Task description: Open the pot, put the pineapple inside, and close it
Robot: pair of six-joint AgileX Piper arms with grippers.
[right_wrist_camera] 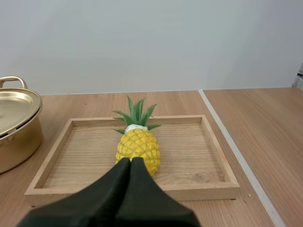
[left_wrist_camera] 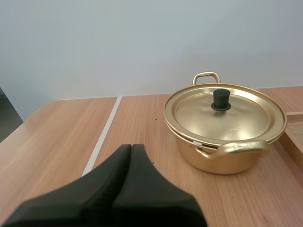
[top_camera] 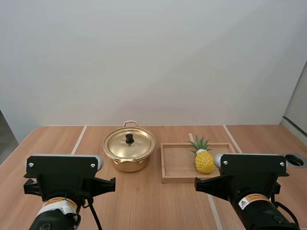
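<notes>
High view: pot (top_camera: 129,146) just beside tray (top_camera: 177,164) edge; pineapple (top_camera: 205,162) inside tray.

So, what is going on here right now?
Nothing is being handled yet. The left hand is shut and empty, facing the pot, whose lid is on. The right hand is shut and empty too, facing the pineapple, which sits in the wooden tray beside the pot.
</notes>
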